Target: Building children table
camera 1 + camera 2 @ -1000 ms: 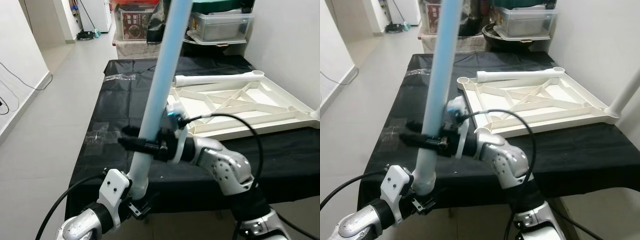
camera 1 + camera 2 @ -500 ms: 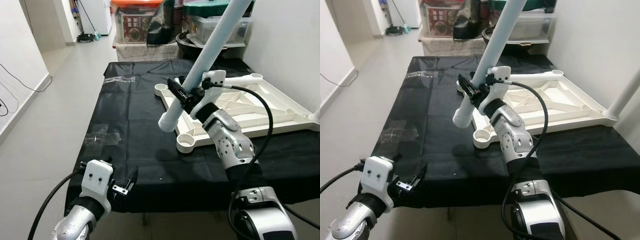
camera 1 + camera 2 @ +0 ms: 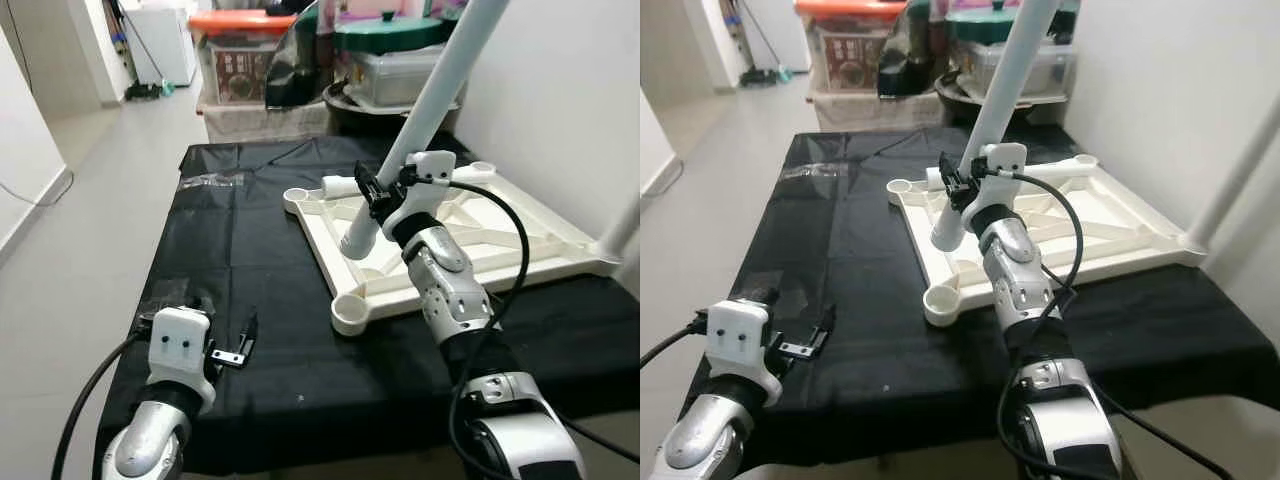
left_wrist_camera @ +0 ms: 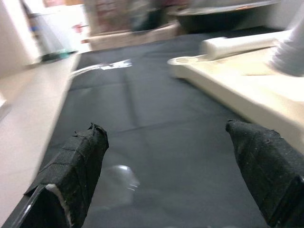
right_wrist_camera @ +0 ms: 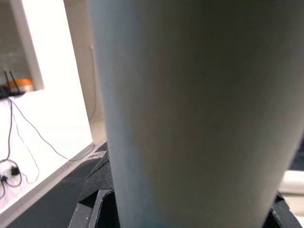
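- Right tool (image 3: 372, 192) clenched around a pale blue table leg (image 3: 432, 95), tilted, its lower end over the upturned white tabletop (image 3: 520, 225).
- Tabletop lies along the black-covered desk's (image 3: 250, 250) right edge.
- Left tool (image 4: 166, 175) released, empty, above the desk's near left corner.

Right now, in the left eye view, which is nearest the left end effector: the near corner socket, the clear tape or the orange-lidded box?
1. Clear tape, on the cloth just behind it.
2. Near corner socket, to its right on the tabletop.
3. Orange-lidded box, beyond the table.

The left end effector hovers at the near-left edge.
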`<state>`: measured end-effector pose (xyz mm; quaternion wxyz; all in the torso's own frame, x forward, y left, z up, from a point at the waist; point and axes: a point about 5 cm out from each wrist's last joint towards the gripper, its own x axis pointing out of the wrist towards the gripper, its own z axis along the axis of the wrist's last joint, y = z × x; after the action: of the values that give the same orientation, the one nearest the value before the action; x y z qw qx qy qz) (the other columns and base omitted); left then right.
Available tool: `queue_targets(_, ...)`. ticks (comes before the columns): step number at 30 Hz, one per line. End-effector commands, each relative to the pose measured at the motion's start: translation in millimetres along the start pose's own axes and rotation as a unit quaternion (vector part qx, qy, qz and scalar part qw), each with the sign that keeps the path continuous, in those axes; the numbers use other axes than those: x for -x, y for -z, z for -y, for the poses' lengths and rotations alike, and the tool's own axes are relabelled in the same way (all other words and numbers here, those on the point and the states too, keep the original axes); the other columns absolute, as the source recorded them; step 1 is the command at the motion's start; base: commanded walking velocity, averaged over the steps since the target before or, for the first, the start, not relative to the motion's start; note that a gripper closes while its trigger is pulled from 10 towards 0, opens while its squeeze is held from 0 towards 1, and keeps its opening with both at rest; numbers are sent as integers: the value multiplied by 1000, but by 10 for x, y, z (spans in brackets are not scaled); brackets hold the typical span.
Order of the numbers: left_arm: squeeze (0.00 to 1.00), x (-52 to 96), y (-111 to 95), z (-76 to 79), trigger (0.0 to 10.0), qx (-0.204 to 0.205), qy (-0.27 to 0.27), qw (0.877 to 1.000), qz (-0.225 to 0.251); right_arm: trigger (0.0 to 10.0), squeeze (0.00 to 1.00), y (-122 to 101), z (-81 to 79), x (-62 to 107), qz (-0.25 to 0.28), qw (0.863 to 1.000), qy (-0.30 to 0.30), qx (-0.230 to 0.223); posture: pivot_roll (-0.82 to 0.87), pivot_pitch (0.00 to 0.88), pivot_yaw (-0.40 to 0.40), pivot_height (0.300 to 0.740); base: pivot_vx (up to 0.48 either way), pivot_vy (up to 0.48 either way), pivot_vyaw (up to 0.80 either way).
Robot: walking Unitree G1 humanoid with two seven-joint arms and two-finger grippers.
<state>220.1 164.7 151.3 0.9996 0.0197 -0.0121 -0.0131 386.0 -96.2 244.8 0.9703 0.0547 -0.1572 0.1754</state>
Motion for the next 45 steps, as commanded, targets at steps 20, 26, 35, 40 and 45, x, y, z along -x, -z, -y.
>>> queue_targets(20,0,80,61,165,10000,6,-8,1000,-13,10000,0,-116,5,-217,23,984,89,153,110,101,-37,740,0,0,0)
queue_targets(26,0,148,17,264,10000,3,1,1000,-11,10000,0,-196,-81,-313,53,972,113,201,118,159,-35,740,0,0,0)
queue_targets(35,0,215,-167,342,10000,-3,10,1000,8,10000,0,-240,-67,-395,43,966,143,212,129,265,-35,740,0,0,0)
queue_targets(40,0,227,-232,385,10000,-6,18,1000,15,10000,0,-266,-74,-422,41,967,147,205,136,314,-36,740,0,0,0)
queue_targets(45,0,304,-336,472,10000,-1,26,999,21,10000,0,-403,-150,-489,69,963,144,218,148,355,-35,740,0,0,0)
